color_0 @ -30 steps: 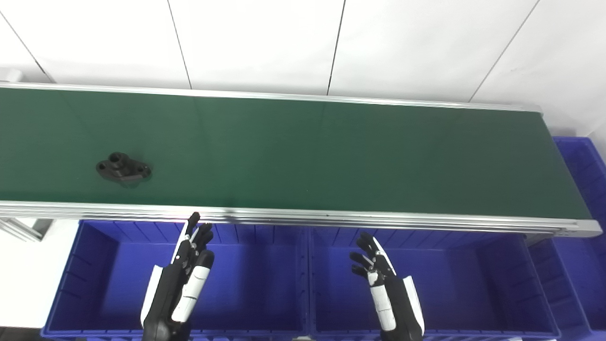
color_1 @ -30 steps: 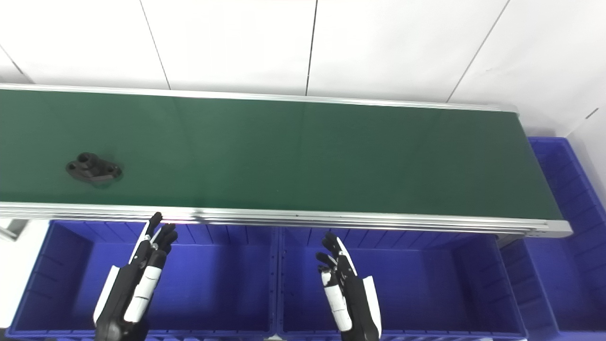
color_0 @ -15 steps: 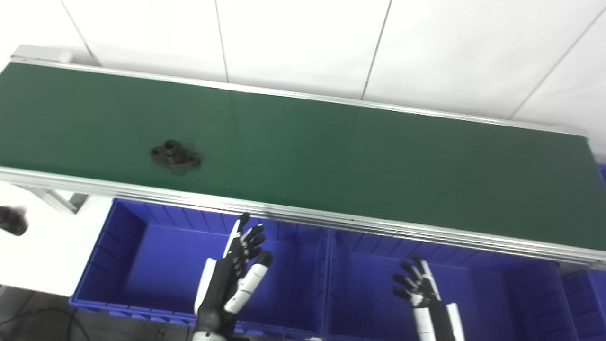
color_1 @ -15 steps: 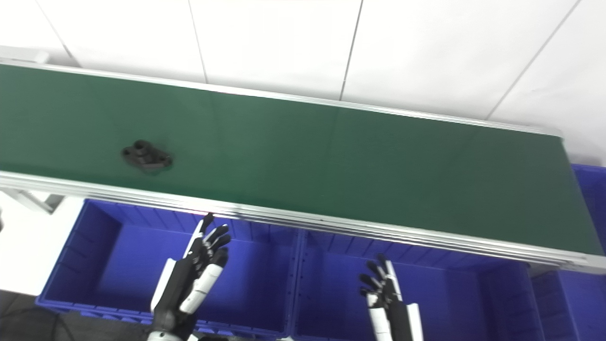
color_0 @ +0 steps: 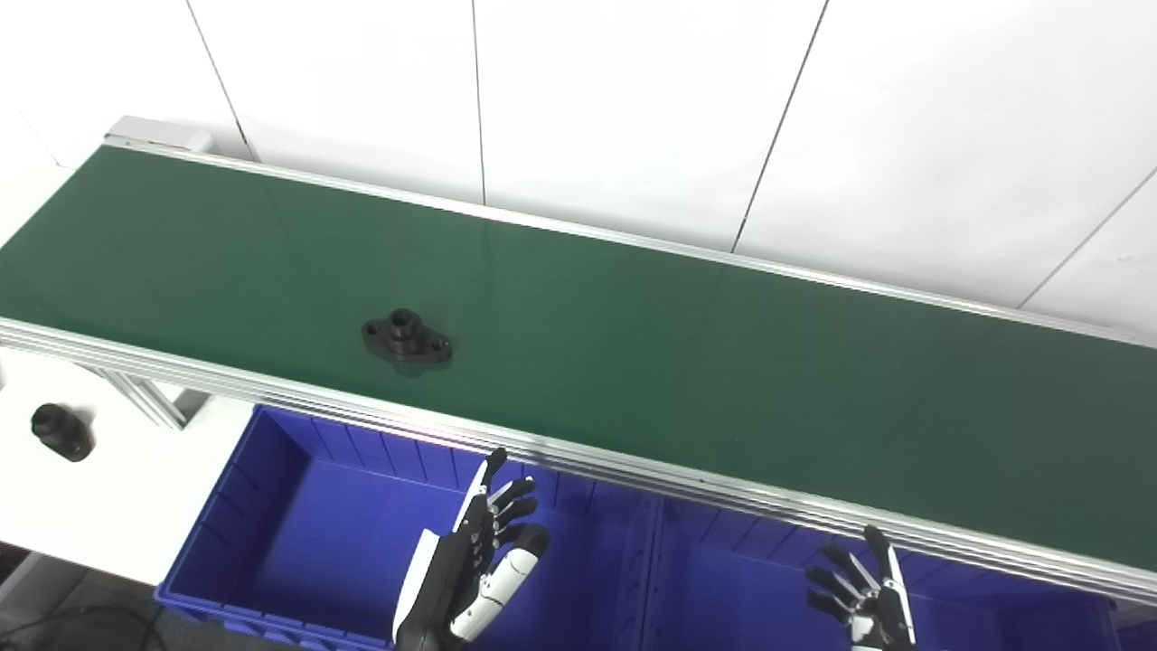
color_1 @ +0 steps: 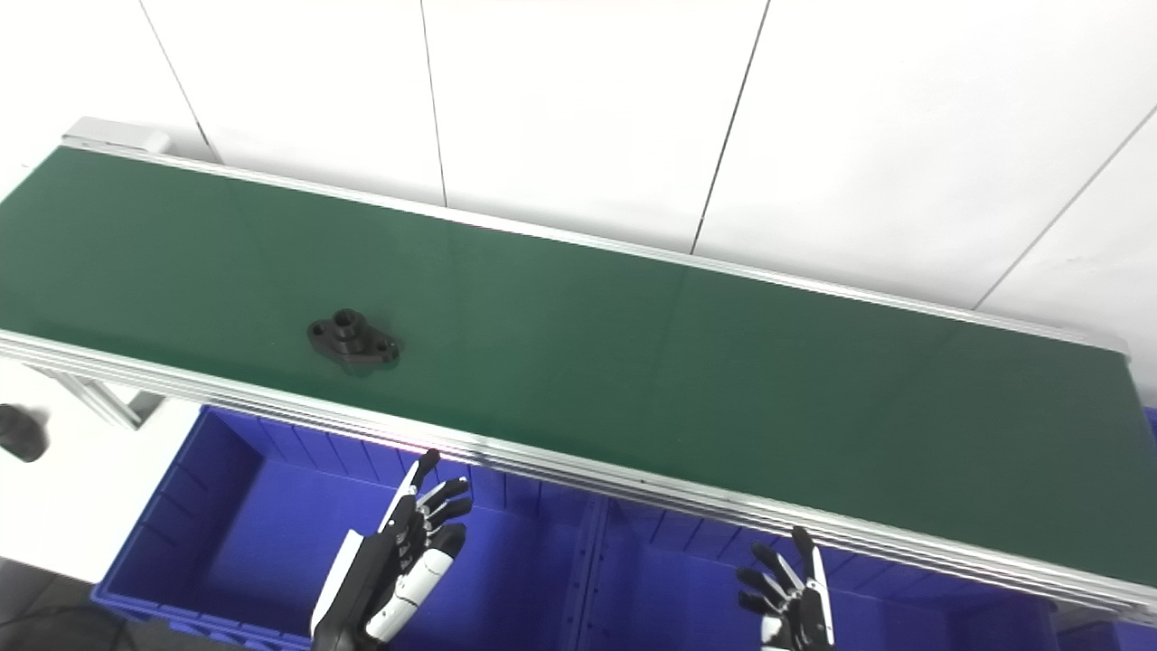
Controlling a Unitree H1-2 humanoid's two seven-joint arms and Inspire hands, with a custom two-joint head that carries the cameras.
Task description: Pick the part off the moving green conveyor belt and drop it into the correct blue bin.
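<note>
A black flanged part [color_0: 407, 337] with a raised hub lies on the green conveyor belt [color_0: 678, 353], left of the middle and near the front rail; it also shows in the right eye view [color_1: 353, 340]. My left hand [color_0: 475, 574] is open and empty over the left blue bin [color_0: 298, 542], below and right of the part. My right hand [color_0: 863, 601] is open and empty at the bottom edge over the second blue bin [color_0: 723, 606], partly cut off.
The belt's silver front rail [color_0: 633, 470] runs between my hands and the part. A small black cylinder [color_0: 60, 429] sits on the white surface at the far left. White wall panels stand behind the belt.
The camera has swung left and tilted, so the whole scene shifted right. The part sits farther right along the belt. Both hands stay open and appear lower in the picture.
</note>
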